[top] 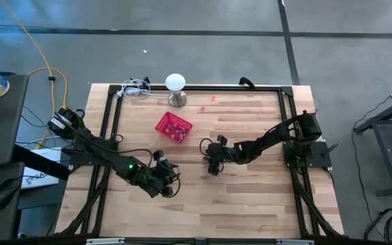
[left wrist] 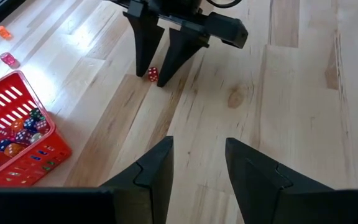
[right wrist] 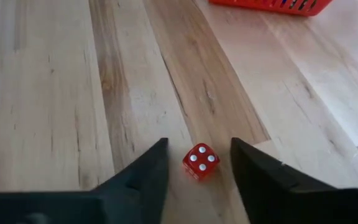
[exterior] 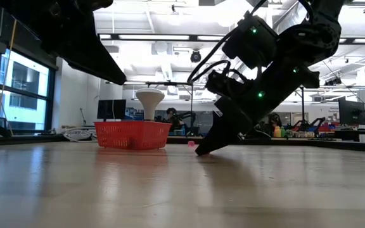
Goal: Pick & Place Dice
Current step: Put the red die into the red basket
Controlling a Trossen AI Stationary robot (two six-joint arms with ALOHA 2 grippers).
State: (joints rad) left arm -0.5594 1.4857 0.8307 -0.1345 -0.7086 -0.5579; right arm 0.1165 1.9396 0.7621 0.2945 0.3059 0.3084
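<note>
A small red die [right wrist: 201,162] with white pips lies on the wooden table [top: 250,204], near its middle. My right gripper [right wrist: 197,148] slants down at it, open, one finger on either side, with a narrow gap showing between each finger and the die. In the low view its fingertips [exterior: 200,151] reach down to the tabletop. The left wrist view shows the same die [left wrist: 152,74] between those fingers. A red mesh basket [top: 173,127] holding several coloured dice [left wrist: 17,134] stands toward the far left. My left gripper [left wrist: 197,155] hovers open over the near left of the table.
Two loose dice, one pink [left wrist: 8,60] and one orange [left wrist: 3,31], lie beyond the basket near the far edge. A white mushroom-shaped object [top: 175,87] stands at the far edge. A black frame [top: 107,116] borders the table. Bare wood lies along the near side.
</note>
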